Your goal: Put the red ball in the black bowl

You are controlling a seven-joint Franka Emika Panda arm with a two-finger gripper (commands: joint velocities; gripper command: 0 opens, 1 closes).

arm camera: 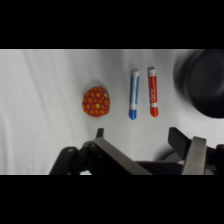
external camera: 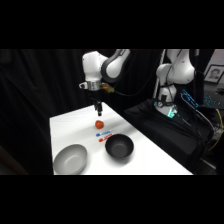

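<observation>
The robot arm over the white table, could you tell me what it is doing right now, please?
The white arm's hand hangs just above the red ball, which lies on the white table, not yet picked up. The wrist view shows the fingers spread apart with nothing between them. The black bowl sits empty nearer the front, with a blue marker and a red marker lying between it and the ball. A light grey bowl stands beside the black one.
</observation>
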